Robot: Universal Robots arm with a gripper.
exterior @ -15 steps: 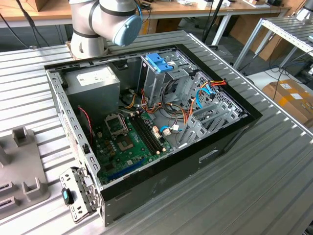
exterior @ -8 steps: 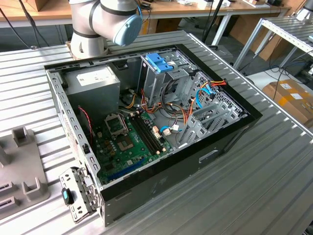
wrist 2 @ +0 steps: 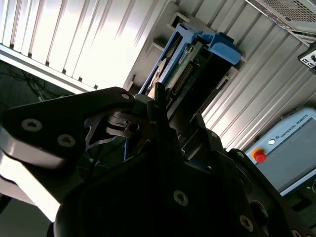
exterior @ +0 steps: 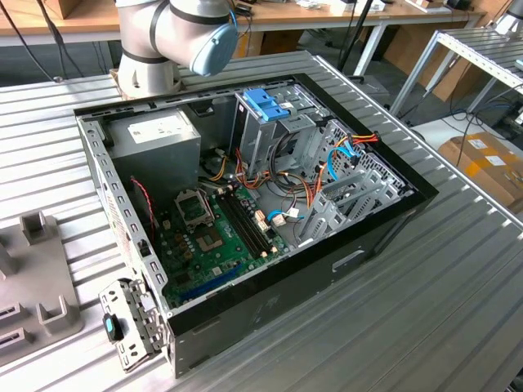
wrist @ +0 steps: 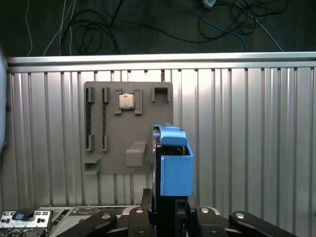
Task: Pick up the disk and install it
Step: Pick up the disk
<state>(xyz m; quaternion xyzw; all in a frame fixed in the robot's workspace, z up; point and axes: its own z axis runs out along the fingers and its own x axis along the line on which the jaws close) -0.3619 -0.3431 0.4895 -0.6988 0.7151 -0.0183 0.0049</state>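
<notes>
Disk [wrist: 175, 170], blue-railed and edge-on, sits clamped in the claw [wrist: 168, 211].

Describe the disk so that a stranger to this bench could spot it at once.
In the first wrist view, find the ribbed metal table and the grey holder plate lying on it. Nearer the camera, the claw grips the disk edge-on. Its light blue plastic rails set it apart from the grey plate and the small chip seated in it.
</notes>
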